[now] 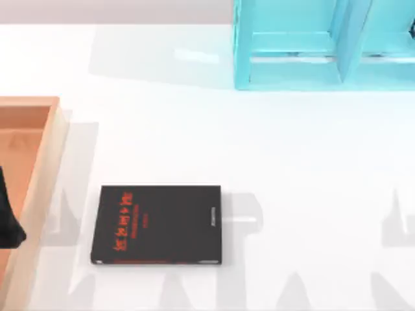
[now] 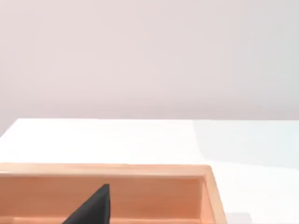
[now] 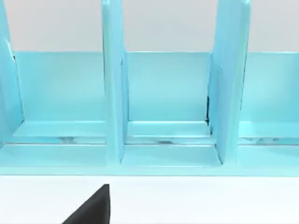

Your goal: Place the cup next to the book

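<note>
The book (image 1: 159,223) lies flat on the white table, left of centre and near the front edge, with a black cover and red characters. The cup is out of view. My left arm (image 1: 8,217) is a dark shape at the far left edge, over the wooden tray (image 1: 45,149). A black part of my left gripper (image 2: 93,207) shows against the tray's inner wall (image 2: 154,191). A black part of my right gripper (image 3: 93,207) hangs over the white table in front of the blue shelf unit (image 3: 168,88).
A light-blue shelf unit (image 1: 292,71) with upright dividers stands at the back right. The wooden tray runs along the left edge. Open white tabletop lies right of the book and between the book and the shelf unit.
</note>
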